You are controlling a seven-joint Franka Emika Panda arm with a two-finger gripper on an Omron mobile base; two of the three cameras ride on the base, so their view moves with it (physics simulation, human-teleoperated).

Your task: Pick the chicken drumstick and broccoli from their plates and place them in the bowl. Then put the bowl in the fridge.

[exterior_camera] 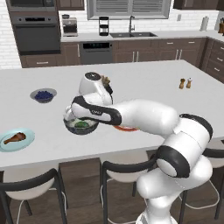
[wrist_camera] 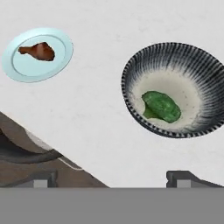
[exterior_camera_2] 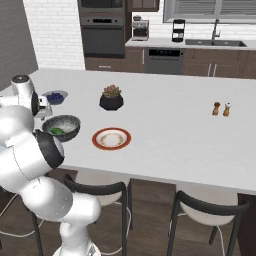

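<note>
**Broccoli in the bowl, drumstick on its blue plate**

Left base view. Smooth white island counter, matte and unmarked, with dark wood cabinets, a steel oven and a sink along the far wall. Glossy white arm bent across the counter, its wrist directly above the bowl; green of the broccoli just visible inside. Reddish-brown chicken drumstick, thick at one end and tapering to the bone, lying on the flat light blue plate at the left counter edge, well apart from the bowl. Small grey dish of blueberries farther back. Salt and pepper shakers standing at the right. Gripper hidden behind the wrist here.

Right base view. Seen unobstructed from this side: white plate with a red-orange rim, just beside the bowl. Black faceted succulent pot behind them. Black-backed stools tucked under the counter edge; white brick wall at the back.

Hand view. Clearest look at textures: bowl with fine dark radial stripes on the wall and a whitish speckled floor; lumpy dark green broccoli resting on that floor. Drumstick on the blue plate at upper left. Gripper spread wide, both dark tips apart, holding nothing.
</note>
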